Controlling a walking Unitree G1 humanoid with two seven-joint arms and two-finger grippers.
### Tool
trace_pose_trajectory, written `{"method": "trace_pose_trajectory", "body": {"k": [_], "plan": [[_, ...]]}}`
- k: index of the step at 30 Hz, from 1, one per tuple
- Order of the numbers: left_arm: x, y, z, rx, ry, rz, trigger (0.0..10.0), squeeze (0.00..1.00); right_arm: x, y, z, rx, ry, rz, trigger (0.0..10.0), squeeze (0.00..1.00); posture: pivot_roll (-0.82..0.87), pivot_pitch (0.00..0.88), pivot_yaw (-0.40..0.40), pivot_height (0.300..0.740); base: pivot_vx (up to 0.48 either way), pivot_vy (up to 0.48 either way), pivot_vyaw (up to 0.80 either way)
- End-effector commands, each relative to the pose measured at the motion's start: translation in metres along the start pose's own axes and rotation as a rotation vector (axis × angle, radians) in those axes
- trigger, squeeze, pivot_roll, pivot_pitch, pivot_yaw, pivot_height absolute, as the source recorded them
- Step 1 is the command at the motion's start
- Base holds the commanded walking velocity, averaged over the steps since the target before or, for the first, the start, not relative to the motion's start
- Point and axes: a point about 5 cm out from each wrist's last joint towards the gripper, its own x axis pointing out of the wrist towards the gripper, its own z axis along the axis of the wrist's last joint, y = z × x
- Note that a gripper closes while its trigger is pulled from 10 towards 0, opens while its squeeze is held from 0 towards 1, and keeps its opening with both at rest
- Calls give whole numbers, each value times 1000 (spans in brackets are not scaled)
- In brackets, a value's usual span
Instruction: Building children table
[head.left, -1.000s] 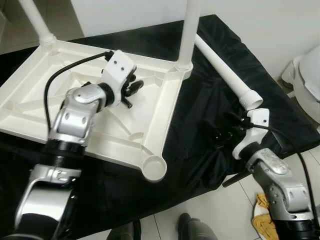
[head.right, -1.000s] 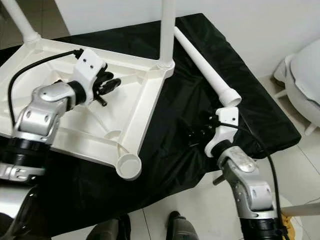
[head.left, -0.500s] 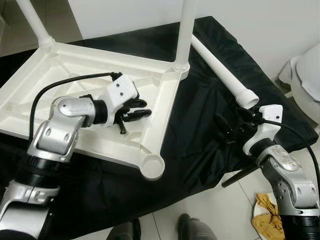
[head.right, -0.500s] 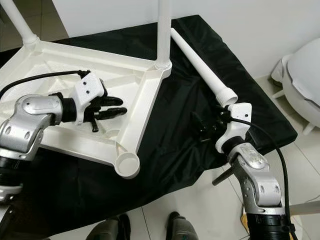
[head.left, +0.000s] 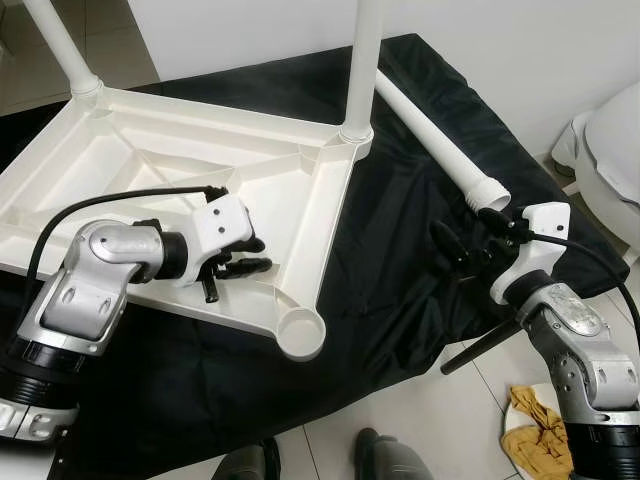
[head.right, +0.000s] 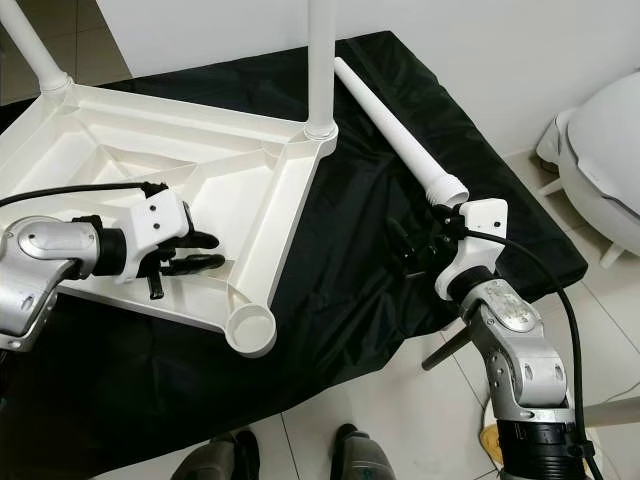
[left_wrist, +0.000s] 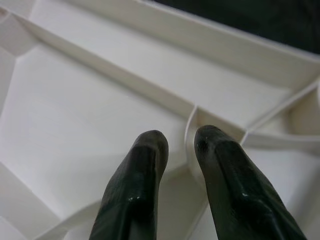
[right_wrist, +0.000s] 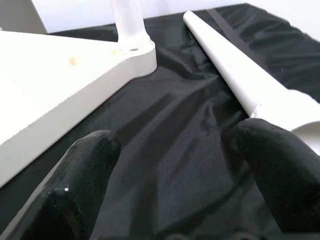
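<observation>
The white table top (head.left: 150, 170) lies upside down on a black cloth (head.left: 400, 270). Two white legs stand upright in its far corners (head.left: 62, 55) (head.left: 360, 70). The near corner socket (head.left: 300, 336) is empty. A loose white leg (head.left: 435, 135) lies on the cloth to the right. My left gripper (head.left: 245, 255) hovers low over the ribbed underside near the front rim, its fingers (left_wrist: 145, 165) narrowly open with nothing between them. My right gripper (head.left: 468, 240) is wide open just in front of the loose leg's thick end (right_wrist: 280, 107), its fingers (right_wrist: 85, 165) not touching it.
A white rounded fixture (head.left: 610, 130) stands at the right. A yellow rag (head.left: 530, 440) lies on the tiled floor beside my right arm. A dark rod (head.left: 478, 347) pokes out past the cloth's edge. Dark feet (head.left: 375, 455) show at the bottom.
My left gripper has drawn back from the middle of the underside to its near rim. My right gripper has moved up closer to the loose leg's thick end.
</observation>
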Motion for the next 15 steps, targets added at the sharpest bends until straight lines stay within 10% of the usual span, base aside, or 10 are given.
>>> {"method": "trace_pose_trajectory", "body": {"k": [1,15], "plan": [[2,-4,-8,27,52,12,10000,0,0,0,-2,4,7,2,10000,0,-72,182,19,740,0,0,0],[25,-10,-7,21,68,42,10000,0,-5,-4,2,0,1,-16,10000,0,-103,180,30,740,0,0,0]]}}
